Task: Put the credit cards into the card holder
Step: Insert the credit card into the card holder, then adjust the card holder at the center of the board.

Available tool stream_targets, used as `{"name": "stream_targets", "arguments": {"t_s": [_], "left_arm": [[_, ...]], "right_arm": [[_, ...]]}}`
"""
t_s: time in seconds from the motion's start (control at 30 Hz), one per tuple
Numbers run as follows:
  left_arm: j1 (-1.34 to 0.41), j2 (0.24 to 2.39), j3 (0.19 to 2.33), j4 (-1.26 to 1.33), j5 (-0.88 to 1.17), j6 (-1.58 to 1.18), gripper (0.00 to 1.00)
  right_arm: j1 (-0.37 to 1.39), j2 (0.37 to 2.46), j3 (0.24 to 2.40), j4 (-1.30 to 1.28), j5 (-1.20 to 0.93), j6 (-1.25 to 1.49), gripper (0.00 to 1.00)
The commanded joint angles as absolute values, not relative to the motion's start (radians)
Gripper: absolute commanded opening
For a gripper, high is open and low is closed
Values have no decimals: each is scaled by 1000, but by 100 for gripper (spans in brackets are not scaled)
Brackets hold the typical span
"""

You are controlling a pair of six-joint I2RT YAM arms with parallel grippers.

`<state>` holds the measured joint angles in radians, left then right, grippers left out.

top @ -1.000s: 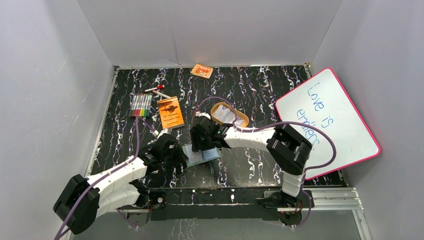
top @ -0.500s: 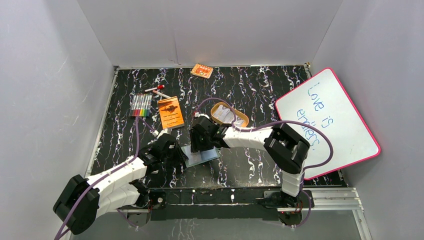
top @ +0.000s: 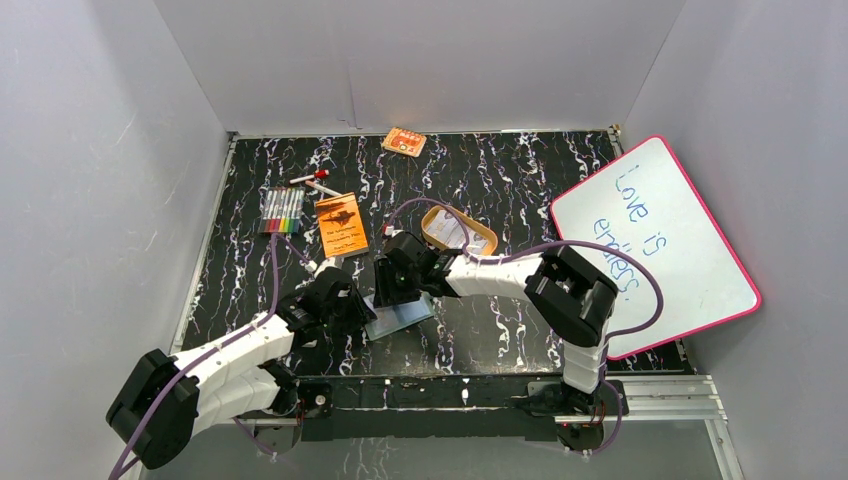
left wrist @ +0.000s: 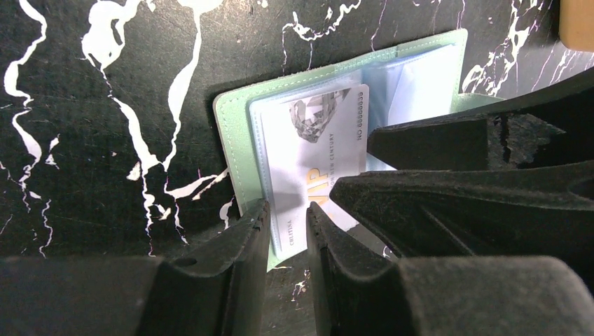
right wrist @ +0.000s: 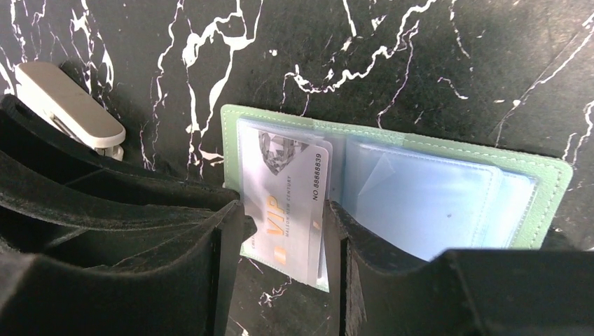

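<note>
The sage-green card holder (top: 405, 318) lies open on the black table, its pale blue sleeves showing in the right wrist view (right wrist: 539, 175). A pale credit card (right wrist: 287, 189) printed "VIP" sits partly inside the left sleeve. My right gripper (right wrist: 284, 210) points down over the holder and is part open over the card. My left gripper (left wrist: 288, 210) is low at the holder's near-left corner (left wrist: 231, 140), nearly shut, with that corner between its fingertips. The card also shows in the left wrist view (left wrist: 315, 154). The two grippers almost touch.
A tan oval tray (top: 484, 232) holding pale cards stands just behind the right gripper. An orange booklet (top: 341, 224), a marker set (top: 282, 210) and a red-capped pen (top: 315, 180) lie at back left. An orange-and-white packet (top: 404, 141) lies at the back. A whiteboard (top: 652, 245) leans at right.
My right gripper has moved a little left with the card. The card holder has slid slightly left toward my left gripper. The left arm has hardly moved.
</note>
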<state>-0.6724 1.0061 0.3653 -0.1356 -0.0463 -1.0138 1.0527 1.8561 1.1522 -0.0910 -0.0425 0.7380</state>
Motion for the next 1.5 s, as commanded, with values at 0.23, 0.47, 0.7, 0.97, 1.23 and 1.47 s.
{"name": "stream_targets", "arguments": {"t_s": [0.23, 0.47, 0.7, 0.97, 1.23, 1.47], "left_arm": [[-673, 963, 371, -193, -86, -1010, 24], [-672, 864, 372, -266, -105, -1038, 23], [-673, 860, 393, -313, -143, -1044, 24], [-673, 960, 402, -313, -197, -1045, 28], [-673, 1097, 416, -184, -137, -1000, 30], [-668, 1189, 484, -144, -141, -945, 29]], "right_arm": [[1049, 1857, 1140, -37, -79, 752, 54], [1049, 1853, 1141, -22, -97, 757, 55], [1027, 1733, 1112, -38, -64, 758, 58], [957, 1644, 1029, -131, 37, 675, 55], [949, 1615, 926, -133, 62, 659, 51], [949, 1568, 825, -85, 32, 710, 49]]}}
